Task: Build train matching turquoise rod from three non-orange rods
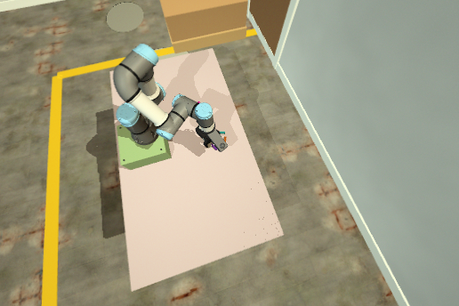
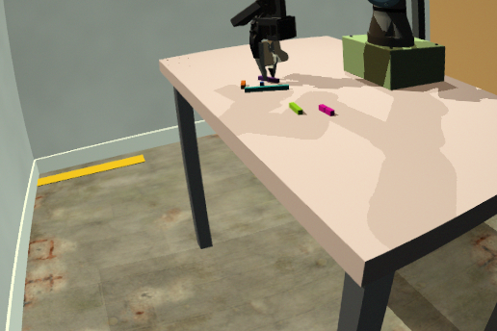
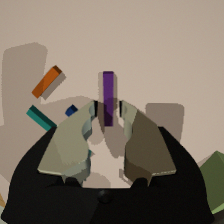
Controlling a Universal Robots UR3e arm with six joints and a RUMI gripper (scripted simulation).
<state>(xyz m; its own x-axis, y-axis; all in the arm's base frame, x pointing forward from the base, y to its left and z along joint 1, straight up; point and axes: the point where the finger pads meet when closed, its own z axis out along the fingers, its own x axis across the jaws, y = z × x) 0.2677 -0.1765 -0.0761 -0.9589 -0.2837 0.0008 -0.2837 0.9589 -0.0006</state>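
Before me stands a rectangular table with a smooth, pale pink top (image 1: 191, 210) (image 2: 347, 150) and dark legs. On it, a long turquoise rod (image 2: 266, 88) (image 3: 41, 118) lies flat, with a small dark blue block (image 2: 262, 84) (image 3: 71, 110) just beside it. A slim purple rod (image 2: 269, 79) (image 3: 108, 99) lies flat near them, and a short orange rod (image 2: 243, 84) (image 3: 47, 82) rests near one end of the turquoise one. Apart from these, a lime-green rod (image 2: 296, 108) lies near magenta rod material (image 2: 326, 110). My green, box-shaped base (image 1: 129, 161) (image 2: 416, 65) sits on the same top.
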